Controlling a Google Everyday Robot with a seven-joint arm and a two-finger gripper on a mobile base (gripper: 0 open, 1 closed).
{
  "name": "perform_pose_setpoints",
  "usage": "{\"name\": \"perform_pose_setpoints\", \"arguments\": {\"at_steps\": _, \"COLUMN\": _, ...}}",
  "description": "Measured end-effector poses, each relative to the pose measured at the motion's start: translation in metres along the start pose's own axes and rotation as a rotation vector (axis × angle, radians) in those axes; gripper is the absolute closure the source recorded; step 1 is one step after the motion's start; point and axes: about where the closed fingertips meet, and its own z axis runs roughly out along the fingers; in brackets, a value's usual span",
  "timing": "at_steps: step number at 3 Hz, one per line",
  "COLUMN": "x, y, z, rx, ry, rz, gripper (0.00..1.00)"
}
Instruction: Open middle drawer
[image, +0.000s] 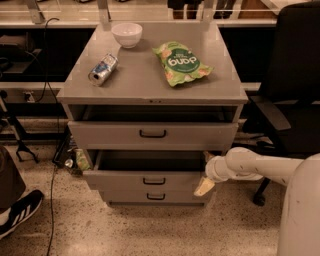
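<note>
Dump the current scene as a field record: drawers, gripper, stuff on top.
top drawer: partly out
middle drawer: out, dark interior showing
bottom drawer: looks shut
gripper: at the middle drawer's right front corner
cabinet top: white bowl at back, can on its side, green snack bag
right of cabinet: black office chair
</note>
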Motion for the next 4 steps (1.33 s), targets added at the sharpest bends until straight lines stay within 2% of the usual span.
{"name": "perform_pose_setpoints", "arguments": {"at_steps": 1, "x": 0.015, "y": 0.016, "z": 0.009, "rx": -0.037, "ry": -0.001, "rz": 0.092, "gripper": 0.0}}
{"name": "perform_pose_setpoints", "arguments": {"at_steps": 2, "x": 0.025, "y": 0.038, "z": 0.01, "rx": -0.079, "ry": 0.004, "rz": 0.163, "gripper": 0.15}}
{"name": "perform_pose_setpoints", "arguments": {"at_steps": 3, "x": 0.033, "y": 0.064, "z": 0.005, "rx": -0.109, "ry": 0.02, "rz": 0.224, "gripper": 0.38}}
{"name": "perform_pose_setpoints", "arguments": {"at_steps": 4, "x": 0.029, "y": 0.062, "z": -0.002, "rx": -0.111, "ry": 0.021, "rz": 0.226, "gripper": 0.69}}
